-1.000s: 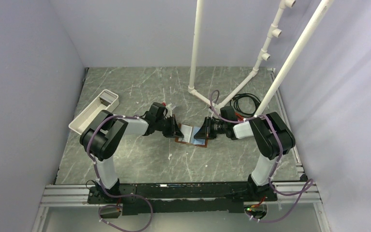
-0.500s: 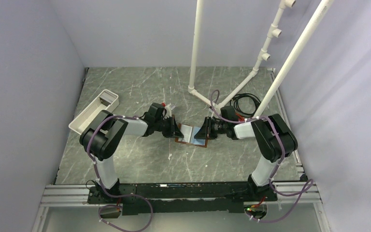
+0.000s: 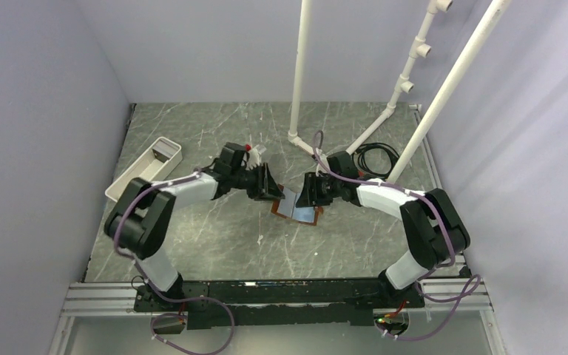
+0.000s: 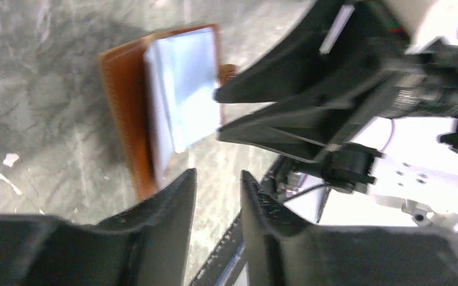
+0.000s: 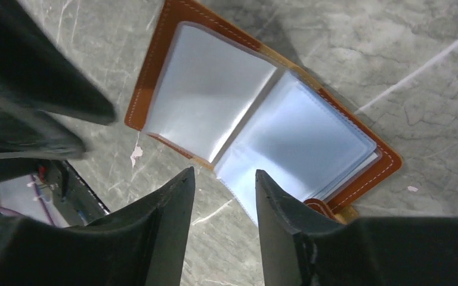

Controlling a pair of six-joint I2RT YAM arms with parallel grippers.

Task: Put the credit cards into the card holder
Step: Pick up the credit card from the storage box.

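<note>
Brown leather card holder [image 5: 147, 89], open on grey bench [image 5: 423, 47]: likely light, floppy; clear sleeves [image 5: 214, 95] slippery. Grip the stitched edge. The left hand [image 4: 217, 179] and right hand [image 5: 225, 174] stand parted, empty.

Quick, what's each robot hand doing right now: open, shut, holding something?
Left gripper: open a little, holding nothing.
Right gripper: open, holding nothing, above the opened card holder.

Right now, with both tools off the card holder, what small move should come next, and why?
Probably lower the right tool to push the pale sheet corner inward. The card holder lies open, that corner overhangs its brown edge, and the left tool, like the right, is open and empty. Card or sleeve, I cannot tell.
</note>
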